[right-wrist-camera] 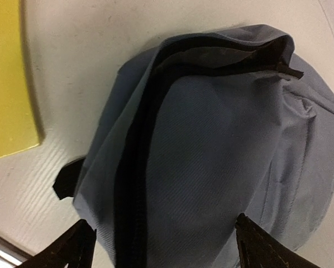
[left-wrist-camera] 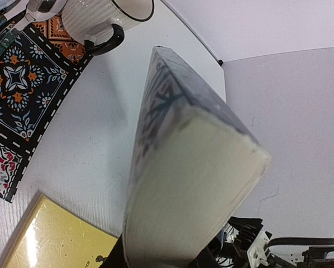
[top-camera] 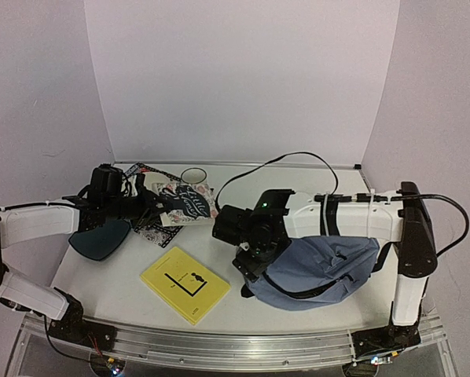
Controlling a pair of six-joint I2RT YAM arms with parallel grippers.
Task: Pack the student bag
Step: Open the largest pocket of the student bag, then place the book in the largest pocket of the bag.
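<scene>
The student bag (top-camera: pixel 329 267) is a blue-grey fabric backpack lying at the right front of the table, its dark zipper running along its front edge. My right gripper (top-camera: pixel 249 253) hovers over the bag's left end; in the right wrist view it (right-wrist-camera: pixel 166 250) is open, with its fingers (right-wrist-camera: pixel 72 248) spread either side of the fabric (right-wrist-camera: pixel 211 145). My left gripper (top-camera: pixel 156 210) is shut on a thick book with a patterned cover (top-camera: pixel 186 201), held off the table with its cream page edge (left-wrist-camera: pixel 195 184) toward the camera.
A yellow book (top-camera: pixel 185 283) lies flat at the front centre, also in the wrist views (left-wrist-camera: pixel 49 240) (right-wrist-camera: pixel 8 84). A dark teal tray (top-camera: pixel 100 238) sits left. A white mug (top-camera: pixel 193 174) and a patterned mat (left-wrist-camera: pixel 22 95) lie at the back.
</scene>
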